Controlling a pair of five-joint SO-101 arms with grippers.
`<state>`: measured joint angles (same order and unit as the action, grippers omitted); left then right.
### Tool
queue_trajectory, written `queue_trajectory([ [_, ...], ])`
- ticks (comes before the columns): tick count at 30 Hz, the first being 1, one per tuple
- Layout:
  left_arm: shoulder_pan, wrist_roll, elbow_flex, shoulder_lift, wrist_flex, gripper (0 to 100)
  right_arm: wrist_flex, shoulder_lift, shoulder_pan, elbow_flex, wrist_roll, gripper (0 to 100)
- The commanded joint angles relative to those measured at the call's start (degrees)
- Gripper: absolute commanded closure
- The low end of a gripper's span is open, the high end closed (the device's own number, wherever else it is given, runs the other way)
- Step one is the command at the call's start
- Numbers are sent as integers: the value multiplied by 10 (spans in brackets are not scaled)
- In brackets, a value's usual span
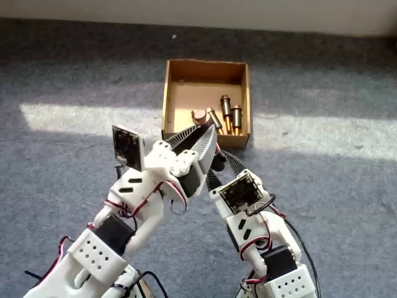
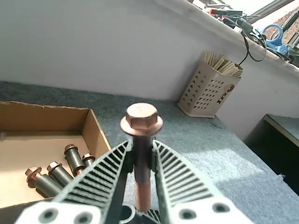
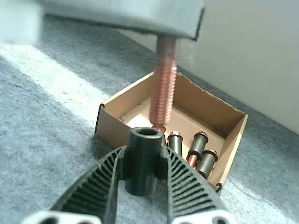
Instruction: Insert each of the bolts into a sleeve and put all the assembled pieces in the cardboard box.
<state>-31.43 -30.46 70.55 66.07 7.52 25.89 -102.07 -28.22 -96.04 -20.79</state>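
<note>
Step in hand: mating a bolt to a sleeve, in the air, above the table and just on the near side of the cardboard box. The box sits toward the table's far edge, about midway along it. Four assembled pieces already lie inside, against its right wall.

Left gripper: closed on the copper-coloured bolt, pinching the shank just under the flanged hex head. Long axis near upright, head up, threaded end pointing down.

Right gripper: closed round the dark sleeve, clamped at mid-length. Sleeve stands upright, open bore facing up at the bolt.

Alignment, from the right wrist view: the thread tip hangs right by the sleeve's mouth, seemingly over its far rim and not centred. It does not look entered yet. The bolt's axis leans slightly against the sleeve's.

Next move, as I judge it:
- shift the tip sideways a little, to sit over the bore
- bring the two axes into line
- lower the bolt straight in until the flange seats
- then one gripper lets go and the other carries the piece into the box.
</note>
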Motion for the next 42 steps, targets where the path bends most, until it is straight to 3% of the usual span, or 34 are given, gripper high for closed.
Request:
queue_trajectory([
  [1, -8, -1, 24, 94, 4, 994, -9, -20, -1, -76, -4, 993],
  [15, 33, -4, 31, 37, -7, 994, -39, -21, -5, -76, -4, 993],
  [29, 27, -4, 34, 36, -9, 993, -37, -21, -36, -76, -9, 993],
  [42, -6, -2, 73, 36, -7, 993, -56, -21, 1, -76, -5, 993],
])
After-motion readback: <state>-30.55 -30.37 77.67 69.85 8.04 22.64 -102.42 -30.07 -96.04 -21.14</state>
